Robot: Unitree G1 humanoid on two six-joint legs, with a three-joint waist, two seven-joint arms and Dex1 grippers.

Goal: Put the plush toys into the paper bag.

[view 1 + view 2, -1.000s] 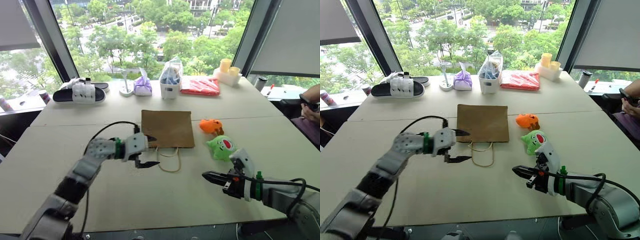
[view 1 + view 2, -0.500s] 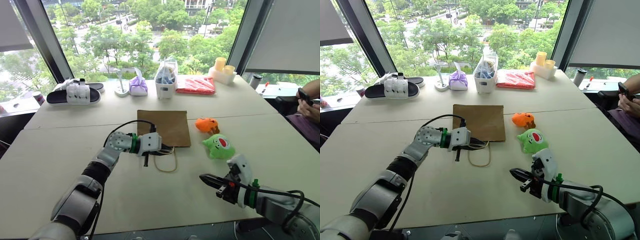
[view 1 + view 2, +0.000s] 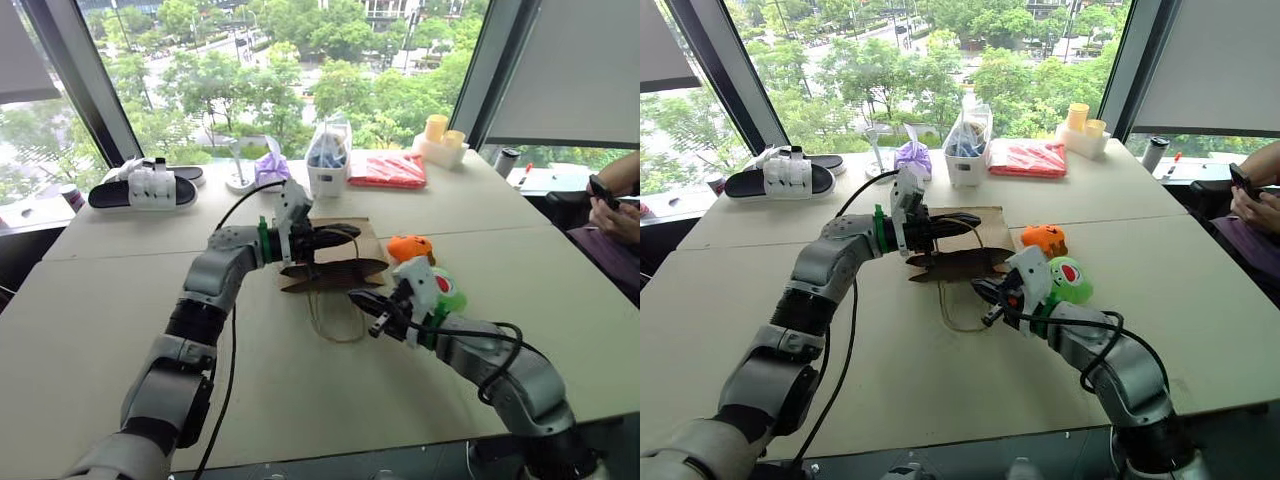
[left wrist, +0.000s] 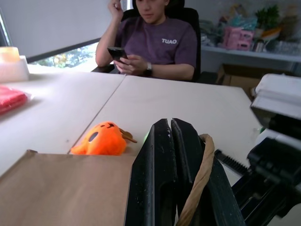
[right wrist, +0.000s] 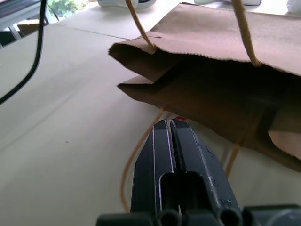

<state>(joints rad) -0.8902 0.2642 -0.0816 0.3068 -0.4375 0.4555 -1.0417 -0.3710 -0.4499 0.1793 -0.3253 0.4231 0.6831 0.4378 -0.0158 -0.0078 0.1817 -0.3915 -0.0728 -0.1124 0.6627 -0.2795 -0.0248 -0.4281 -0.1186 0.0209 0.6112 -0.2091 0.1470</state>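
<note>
On the left, the left gripper (image 3: 335, 238) is closed on the upper loop handle (image 4: 200, 174) of the paper bag (image 3: 345, 266), lifting the bag's top panel so that its mouth gapes toward the robot; the other handle (image 3: 330, 322) lies slack on the table (image 3: 120, 300). The bag stays flat on the table from its raised mouth back toward the window. Just in front of that mouth, the right gripper (image 3: 364, 303) hovers with its fingers pressed together and nothing in them, pointing at the dark opening, as the right wrist view shows. To the right lie the plush toys: the orange toy (image 3: 412, 248) sits just beside the bag's right edge, and the green toy (image 3: 447, 293) is nearer the robot, partly hidden behind the right wrist. Both lie on the right arm's side, so I judge the right gripper the nearer one for picking; the toys lie to its right and slightly behind its fingertips, while the opening faces it directly.
</note>
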